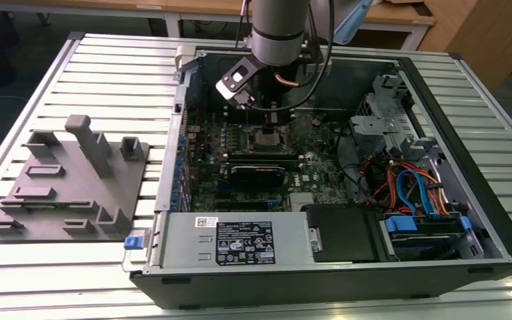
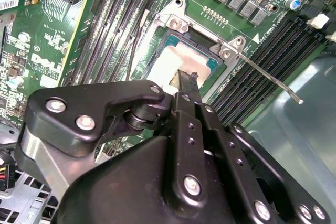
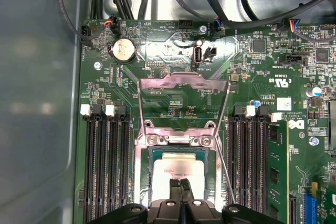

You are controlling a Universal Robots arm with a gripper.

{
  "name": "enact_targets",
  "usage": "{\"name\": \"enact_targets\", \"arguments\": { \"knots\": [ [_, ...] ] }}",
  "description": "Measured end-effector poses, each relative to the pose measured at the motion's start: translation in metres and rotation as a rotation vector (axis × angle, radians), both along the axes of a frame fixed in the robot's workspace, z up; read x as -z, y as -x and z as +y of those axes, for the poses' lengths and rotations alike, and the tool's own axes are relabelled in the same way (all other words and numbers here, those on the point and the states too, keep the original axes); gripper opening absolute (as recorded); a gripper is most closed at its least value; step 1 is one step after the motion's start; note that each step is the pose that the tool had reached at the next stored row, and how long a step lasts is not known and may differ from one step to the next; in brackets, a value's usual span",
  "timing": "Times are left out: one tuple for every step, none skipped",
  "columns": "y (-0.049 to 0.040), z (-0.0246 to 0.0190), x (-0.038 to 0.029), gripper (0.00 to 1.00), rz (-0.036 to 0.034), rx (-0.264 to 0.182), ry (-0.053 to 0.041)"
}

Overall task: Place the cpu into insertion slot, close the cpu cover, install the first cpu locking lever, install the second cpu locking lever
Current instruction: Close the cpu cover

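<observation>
My tool (image 3: 181,183), fingers pinched together on nothing, points at the cpu (image 3: 168,169) seated in the insertion slot (image 3: 141,174) (cpu cover (image 3: 184,81) standing open); I'd press gently, keeping it level.

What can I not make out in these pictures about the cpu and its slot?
First wrist view: near edge of the cpu, hidden under the shut fingers.
Second wrist view: part of the insertion slot, covered by the gripper.
Exterior view: the insertion slot's contents, too small, with the arm just above.
Both wrist views: whether the fingers touch the cpu.
</observation>
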State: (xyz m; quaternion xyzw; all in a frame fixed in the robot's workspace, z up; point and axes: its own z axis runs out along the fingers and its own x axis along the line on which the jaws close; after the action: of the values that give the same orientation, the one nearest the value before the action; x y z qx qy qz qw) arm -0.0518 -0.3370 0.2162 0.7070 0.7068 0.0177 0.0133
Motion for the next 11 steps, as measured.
{"name": "enact_targets", "arguments": {
  "knots": [
    [0.0000,0.0000,-0.0002,0.10,0.0001,0.000,0.0002],
    [0.0000,0.0000,-0.0004,0.10,0.0000,0.000,0.0000],
    [0.0000,0.0000,-0.0005,0.10,0.0000,0.000,0.0000],
    [0.0000,0.0000,-0.0007,0.10,0.0000,0.000,0.0001],
    [0.0000,0.0000,-0.0009,0.10,0.0000,0.000,0.0000],
    [0.0000,0.0000,-0.0011,0.10,0.0000,0.000,0.0001],
    [0.0000,0.0000,-0.0013,0.10,0.0000,0.000,0.0000],
    [0.0000,0.0000,-0.0015,0.10,0.0000,0.000,0.0000],
    [0.0000,0.0000,-0.0016,0.10,-0.0001,0.000,0.0000],
    [0.0000,0.0000,-0.0018,0.10,0.0000,0.000,0.0000],
    [0.0000,0.0000,-0.0018,0.10,0.0000,0.000,0.0000]
  ]
}}
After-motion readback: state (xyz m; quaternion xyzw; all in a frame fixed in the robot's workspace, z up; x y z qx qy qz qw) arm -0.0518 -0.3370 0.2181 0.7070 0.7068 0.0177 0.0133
